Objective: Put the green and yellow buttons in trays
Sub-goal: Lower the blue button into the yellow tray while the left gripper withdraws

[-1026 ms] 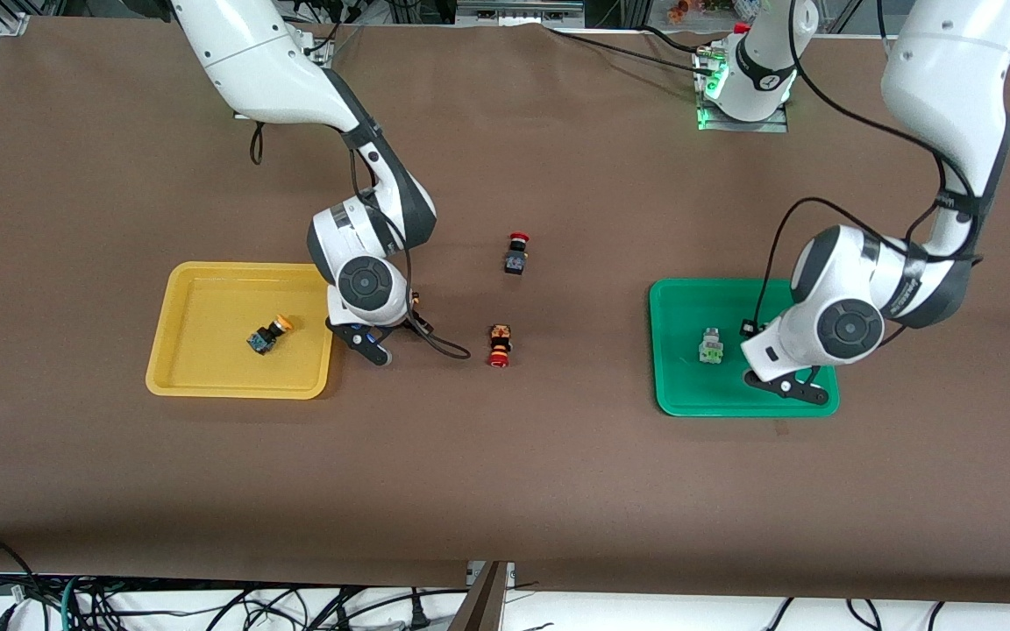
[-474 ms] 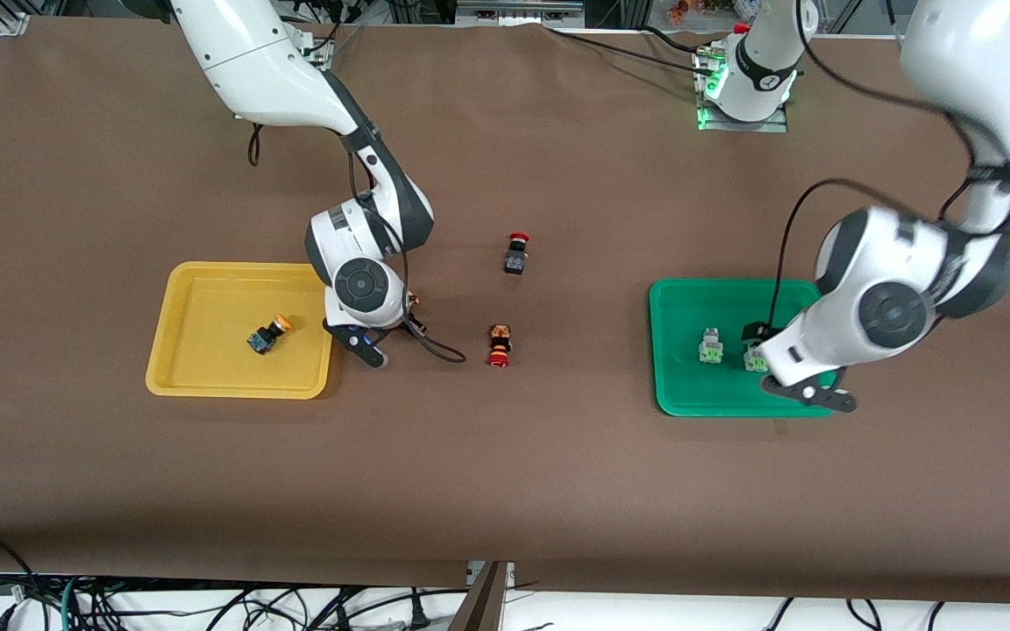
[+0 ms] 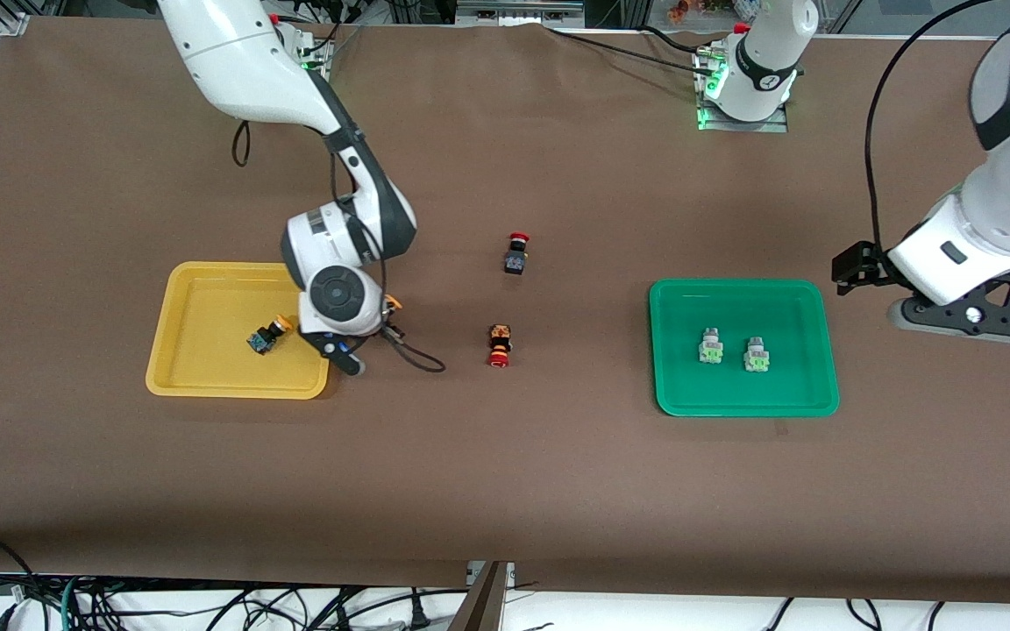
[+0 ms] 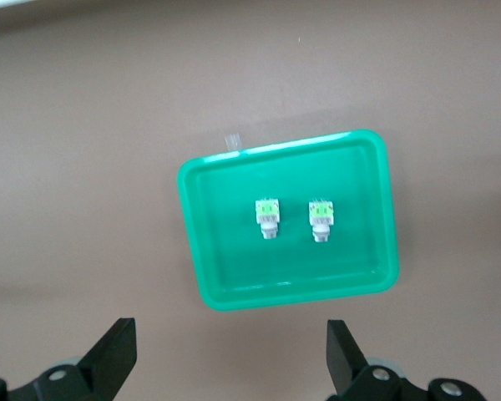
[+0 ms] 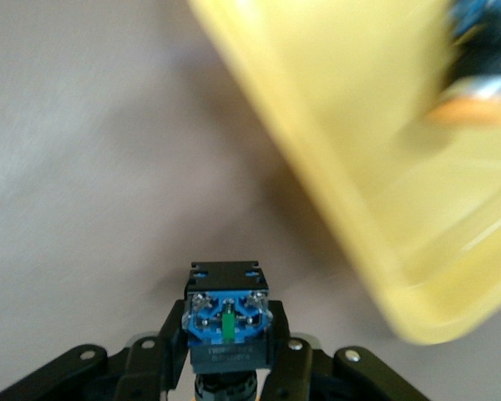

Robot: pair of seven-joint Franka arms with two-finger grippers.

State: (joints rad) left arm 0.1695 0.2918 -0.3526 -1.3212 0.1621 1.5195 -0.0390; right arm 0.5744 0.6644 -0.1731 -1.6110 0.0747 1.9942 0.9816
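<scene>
The yellow tray (image 3: 207,381) holds one yellow-capped button (image 3: 268,335). My right gripper (image 3: 365,337) hangs over the table just beside that tray's rim. It is shut on a second yellow button (image 5: 227,322), whose blue base shows in the right wrist view, next to the tray (image 5: 351,209). The green tray (image 3: 785,307) holds two green buttons (image 3: 711,346) (image 3: 756,353) side by side. My left gripper (image 3: 952,314) is raised over the table by the left arm's end, open and empty. Its view shows the tray (image 4: 234,267) and both buttons (image 4: 268,217) (image 4: 321,219).
Two dark red-capped buttons lie mid-table between the trays, one (image 3: 515,254) farther from the front camera and one (image 3: 499,343) nearer. A black cable loops from the right wrist onto the table (image 3: 417,361).
My left gripper has risen and drawn away from the green tray, leaving a second green button in it. My right gripper has moved with its button toward the yellow tray.
</scene>
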